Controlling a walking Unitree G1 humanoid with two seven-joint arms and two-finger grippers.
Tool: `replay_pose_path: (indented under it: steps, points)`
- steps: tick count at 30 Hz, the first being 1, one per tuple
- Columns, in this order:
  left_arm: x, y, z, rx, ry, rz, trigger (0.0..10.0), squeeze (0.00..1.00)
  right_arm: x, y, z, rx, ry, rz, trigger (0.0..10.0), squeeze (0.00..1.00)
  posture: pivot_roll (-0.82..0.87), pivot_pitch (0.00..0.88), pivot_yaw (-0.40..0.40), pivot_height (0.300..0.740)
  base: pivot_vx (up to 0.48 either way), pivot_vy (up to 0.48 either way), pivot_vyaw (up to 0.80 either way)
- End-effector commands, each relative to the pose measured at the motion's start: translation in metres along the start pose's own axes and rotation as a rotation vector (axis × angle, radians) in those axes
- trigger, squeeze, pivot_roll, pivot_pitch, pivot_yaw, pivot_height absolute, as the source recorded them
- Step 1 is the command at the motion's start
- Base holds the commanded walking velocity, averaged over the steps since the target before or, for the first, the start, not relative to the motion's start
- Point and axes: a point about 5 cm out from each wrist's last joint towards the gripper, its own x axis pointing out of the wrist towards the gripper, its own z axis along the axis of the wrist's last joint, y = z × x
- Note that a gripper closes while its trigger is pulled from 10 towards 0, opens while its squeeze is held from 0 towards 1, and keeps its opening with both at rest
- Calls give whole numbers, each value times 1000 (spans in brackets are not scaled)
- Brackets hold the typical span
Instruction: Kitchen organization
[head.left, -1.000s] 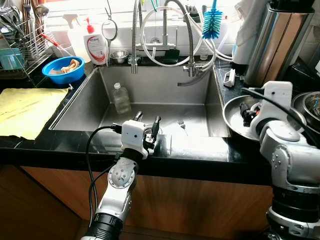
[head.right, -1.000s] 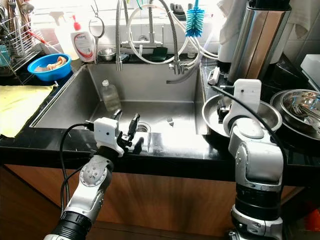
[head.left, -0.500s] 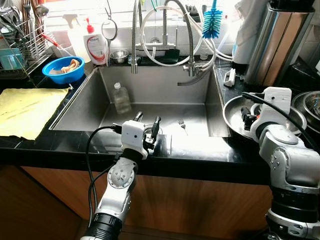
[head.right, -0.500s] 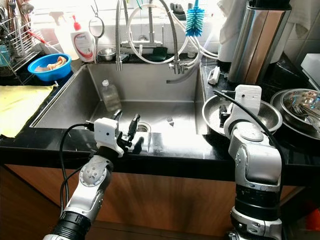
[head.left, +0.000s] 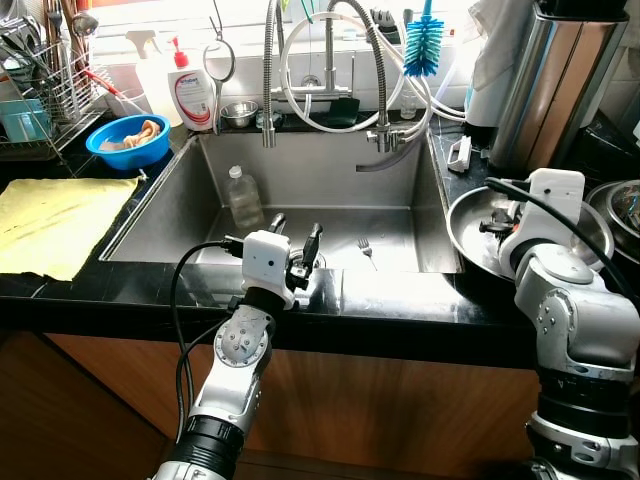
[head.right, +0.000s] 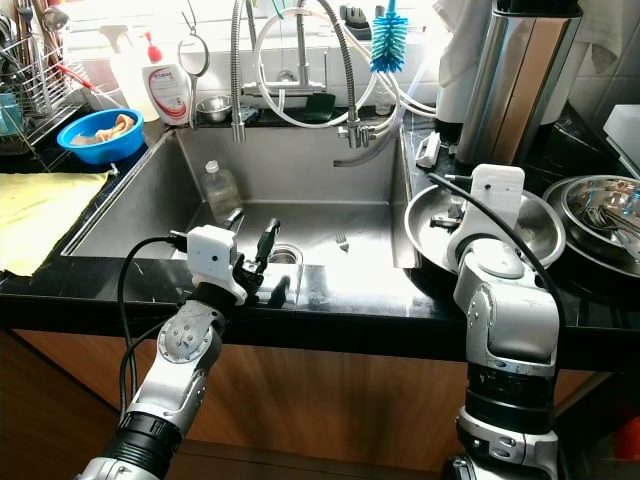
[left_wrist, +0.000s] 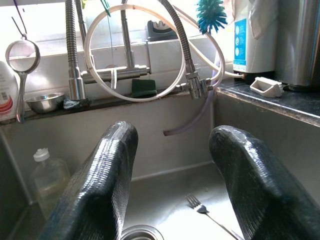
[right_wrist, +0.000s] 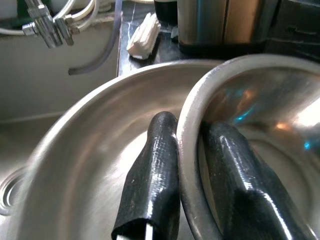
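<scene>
Right wrist view | right claw (right_wrist: 192, 175) pinching steel bowl (right_wrist: 240, 110) rim | left claw (left_wrist: 172, 180) spread wide

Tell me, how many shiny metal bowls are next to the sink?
At least 4. A big metal bowl sits right of the sink. A smaller bowl nests inside it, its rim pinched by the right pincer. Another bowl sits further right, and a small one behind the sink.

The bowl (head.left: 126, 139) is blue, the cloth (head.left: 55, 222) yellow, the brush (head.left: 423, 46) turquoise, the sink (head.left: 330, 180) grey steel.
</scene>
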Motion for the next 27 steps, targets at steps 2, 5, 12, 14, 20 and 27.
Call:
replay_pose_path:
  steps: [2, 5, 12, 14, 20, 27]
  points:
    - [0, 4, -1, 6, 12, 8, 10000, 0, 2, 5, 0, 22, 4, 24, 0, 0, -215, 0, 95, 740, 0, 0, 0]
    - [-1, 5, -2, 4, 15, 12, 10000, 0, -1, 6, 6, 11, -15, 13, 0, 0, -209, 0, 92, 740, 0, 0, 0]
    - [0, 3, -4, -15, 22, 16, 10000, 0, -4, 6, 20, -12, -60, 5, 0, 0, -213, 0, 88, 740, 0, 0, 0]
    - [0, 3, -4, -17, 23, 15, 10000, 0, -4, 5, 22, -18, -67, 2, 0, 0, -212, 0, 86, 740, 0, 0, 0]
    - [-1, 2, -4, -29, 25, 25, 10000, 0, -6, 4, 33, -24, -97, -6, 0, 0, -211, 0, 81, 740, 0, 0, 0]
    - [0, 3, -3, -36, 19, 38, 10000, 0, -17, 7, 70, -54, -330, -46, 9686, 0, -206, 0, 77, 740, 0, 0, 0]
